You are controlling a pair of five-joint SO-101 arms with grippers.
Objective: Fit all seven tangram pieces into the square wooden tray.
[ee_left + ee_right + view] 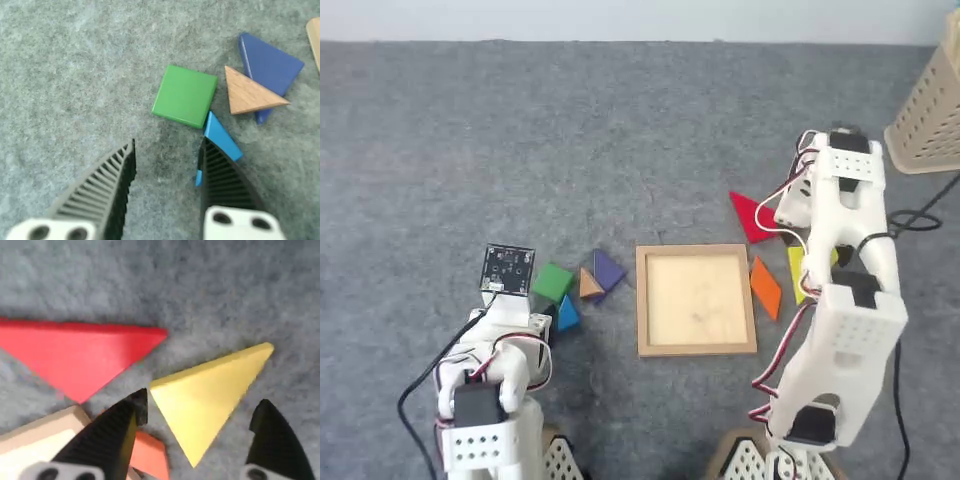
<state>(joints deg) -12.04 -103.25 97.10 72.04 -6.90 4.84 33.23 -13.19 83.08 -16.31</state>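
**Grippers both at least half open, all seven pieces out on the mat**

So the right gripper has its fingers gaping, and the left gripper is only about half open, hanging by the light blue triangle. Clock positions below are taken from the tray in the high view.

Biggest thing is the square wooden tray, lying flat mid-table with every piece outside it. Way out at 1 o'clock, at the table's far corner, there's a beige slotted basket.

Then the red triangle at 1 o'clock, near the tray's corner but apart from it. Next the yellow triangle out at 3 o'clock, partly under the right arm. Its pointed end lies between the right gripper's fingers, and I can't tell if either one touches it.

At 9 o'clock the purple triangle sits just beside the tray's edge. At 3 o'clock the orange parallelogram lies between the tray and the yellow one. Further out at 9 is the green square, just past the left gripper's tips. Between green and purple is the wood-coloured triangle, overlapping the purple one.

Smallest is the light blue triangle at 8 o'clock, its corner against the green square, partly hidden behind one left finger
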